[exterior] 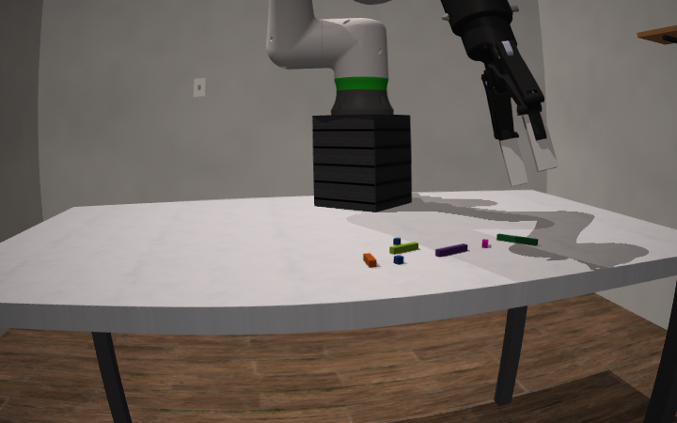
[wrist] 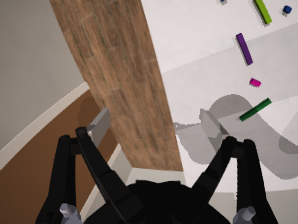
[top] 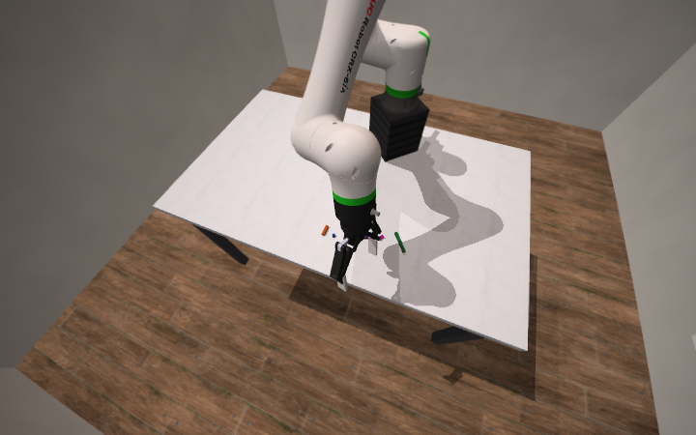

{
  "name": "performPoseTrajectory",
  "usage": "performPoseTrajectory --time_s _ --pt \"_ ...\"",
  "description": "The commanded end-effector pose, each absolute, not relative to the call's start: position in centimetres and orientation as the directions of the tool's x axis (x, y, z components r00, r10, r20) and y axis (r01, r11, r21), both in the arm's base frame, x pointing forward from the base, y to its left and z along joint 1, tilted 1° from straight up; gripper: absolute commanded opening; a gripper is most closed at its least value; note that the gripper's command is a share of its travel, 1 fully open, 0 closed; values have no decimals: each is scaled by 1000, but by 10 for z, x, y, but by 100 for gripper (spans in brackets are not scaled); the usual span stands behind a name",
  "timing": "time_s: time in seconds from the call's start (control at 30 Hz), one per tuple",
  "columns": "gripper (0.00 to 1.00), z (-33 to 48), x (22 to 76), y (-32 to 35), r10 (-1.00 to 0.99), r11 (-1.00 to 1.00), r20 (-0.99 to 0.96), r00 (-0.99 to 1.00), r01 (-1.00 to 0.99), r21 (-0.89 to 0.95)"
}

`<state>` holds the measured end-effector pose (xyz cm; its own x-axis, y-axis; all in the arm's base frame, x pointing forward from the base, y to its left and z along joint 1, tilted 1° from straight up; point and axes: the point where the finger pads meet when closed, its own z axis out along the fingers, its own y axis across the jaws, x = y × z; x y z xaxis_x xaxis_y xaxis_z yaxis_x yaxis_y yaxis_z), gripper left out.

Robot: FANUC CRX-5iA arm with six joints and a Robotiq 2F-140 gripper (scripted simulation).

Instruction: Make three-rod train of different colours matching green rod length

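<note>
The arm is seen bent at the elbow above the white table (exterior: pixel 199 234), rising from its black block base (exterior: pixel 361 162), with the wrist tilted so that the gripper (exterior: pixel 528 162) hangs well above the table and leans out toward the near edge. The fingers are spread fully wide and nothing is held between them; the pale fingertips (exterior: pixel 513 166) are seen in mid-air, slanted rather than straight down. On the table, in the side view, the rods are laid out in a loose row: an orange rod (exterior: pixel 369 259) at the left, two blue cubes (exterior: pixel 398 258) and (exterior: pixel 397 241) with a lime rod (exterior: pixel 403 247) between them, then a purple rod (exterior: pixel 451 249), a small magenta rod (exterior: pixel 484 242), and the green rod (exterior: pixel 517 239) at the right, lying in the arm's shadow. All are apart from one another; no train is formed. From above, much of this row is hidden behind the gripper (top: pixel 358 264): only the orange rod (top: pixel 325 230), one blue cube (top: pixel 333 236), a speck of magenta (top: pixel 381 237) and the green rod (top: pixel 400 242) are made out. In the wrist view only part of the set is shown again at upper right, with the green rod (wrist: pixel 256 110) nearest the gripper (wrist: pixel 156 129), and wooden floor is seen beyond the table edge between the spread fingers.
</note>
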<state>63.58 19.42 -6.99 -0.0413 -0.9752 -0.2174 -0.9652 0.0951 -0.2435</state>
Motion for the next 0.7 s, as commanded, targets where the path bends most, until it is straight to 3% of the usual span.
performPoseTrajectory --time_s 0.0,0.43,0.67 --pt "100 -52 670 217 -952 188 -291 -100 -938 -292" --pt "100 12 762 246 -817 507 -486 -311 -789 -347" --pt "100 49 815 232 -618 758 -611 -495 -582 -296"
